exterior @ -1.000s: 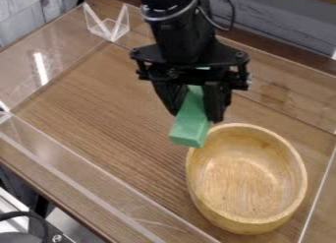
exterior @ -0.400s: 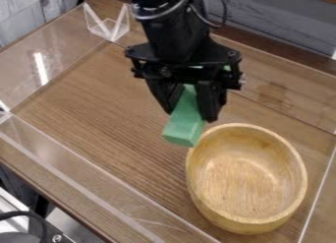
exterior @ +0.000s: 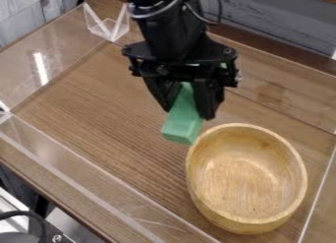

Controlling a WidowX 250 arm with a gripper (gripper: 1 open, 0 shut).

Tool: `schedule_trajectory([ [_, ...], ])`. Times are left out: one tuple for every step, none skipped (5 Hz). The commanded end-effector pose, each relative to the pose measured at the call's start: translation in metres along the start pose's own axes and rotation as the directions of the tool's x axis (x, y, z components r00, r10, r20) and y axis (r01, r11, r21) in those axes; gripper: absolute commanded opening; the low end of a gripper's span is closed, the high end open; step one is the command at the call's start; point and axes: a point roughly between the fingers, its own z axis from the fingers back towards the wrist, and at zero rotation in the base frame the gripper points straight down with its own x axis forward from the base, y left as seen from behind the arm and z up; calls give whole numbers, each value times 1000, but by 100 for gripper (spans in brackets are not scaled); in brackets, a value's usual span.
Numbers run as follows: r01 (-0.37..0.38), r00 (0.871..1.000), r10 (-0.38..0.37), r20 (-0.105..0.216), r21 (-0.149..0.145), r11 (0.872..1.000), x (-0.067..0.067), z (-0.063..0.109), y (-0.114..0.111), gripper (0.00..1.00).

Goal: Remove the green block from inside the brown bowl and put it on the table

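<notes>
The brown table (exterior: 92, 119) is spreading leftward; the gripper (exterior: 182, 94) is clamping the green block (exterior: 183, 121) just beside the brown bowl (exterior: 247, 178)'s rim, apparently clear of it; light and stiff, it is probably suiting a mid-length grip.

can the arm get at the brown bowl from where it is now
Probably yes: the hand hangs just beyond the brown bowl, and nothing stands between them, though the green block it holds would likely need setting down first.
</notes>
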Motion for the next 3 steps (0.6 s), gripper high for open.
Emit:
schedule_trajectory([
  [16, 999, -15, 47, -10, 1000, 5, 8, -1, 0],
  [18, 998, -18, 55, -14, 1000, 6, 7, 0, 0],
  [20, 998, -19, 62, -18, 1000, 6, 7, 1, 0],
])
